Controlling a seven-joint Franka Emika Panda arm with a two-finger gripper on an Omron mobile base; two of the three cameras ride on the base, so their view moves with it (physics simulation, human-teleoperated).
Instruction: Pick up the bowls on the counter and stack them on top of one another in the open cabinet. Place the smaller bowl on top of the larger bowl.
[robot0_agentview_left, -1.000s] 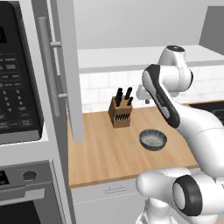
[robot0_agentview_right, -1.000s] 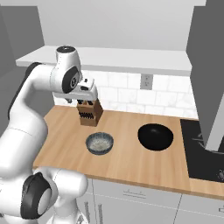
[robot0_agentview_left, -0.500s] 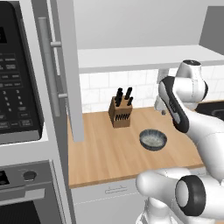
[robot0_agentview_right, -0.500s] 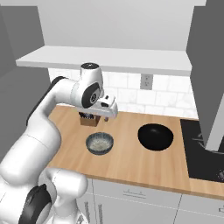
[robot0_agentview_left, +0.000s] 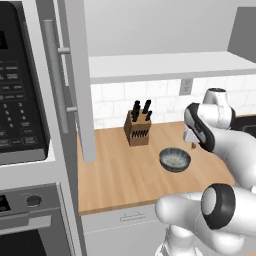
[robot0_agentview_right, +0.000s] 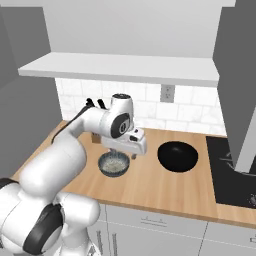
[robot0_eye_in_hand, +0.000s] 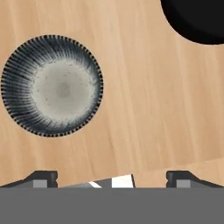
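Note:
A small bowl (robot0_agentview_right: 114, 164) (robot0_agentview_left: 175, 159) (robot0_eye_in_hand: 52, 85), black outside and grey speckled inside, sits on the wood counter (robot0_agentview_right: 150, 187). A larger all-black bowl (robot0_agentview_right: 178, 156) (robot0_eye_in_hand: 197, 19) rests to its right. My gripper (robot0_agentview_right: 132, 153) (robot0_agentview_left: 193, 144) (robot0_eye_in_hand: 112, 178) hovers above the counter between the two bowls, closer to the speckled one, pointing down. It is open with its fingertips (robot0_eye_in_hand: 41, 178) wide apart and nothing between them. Above, the cabinet shelf (robot0_agentview_left: 165, 66) (robot0_agentview_right: 120, 67) stands bare with its grey door (robot0_agentview_left: 75, 75) swung open.
A knife block (robot0_agentview_left: 138, 128) stands at the back of the counter against the tiled wall. A black microwave (robot0_agentview_left: 20, 85) and an oven are on the left. A dark cooktop (robot0_agentview_right: 232, 172) lies at the counter's right end beside the cabinet's open grey door.
The arm swung from beside the knife block to the right and down; the hand now hangs low over the counter between the bowls. Neither bowl has moved.

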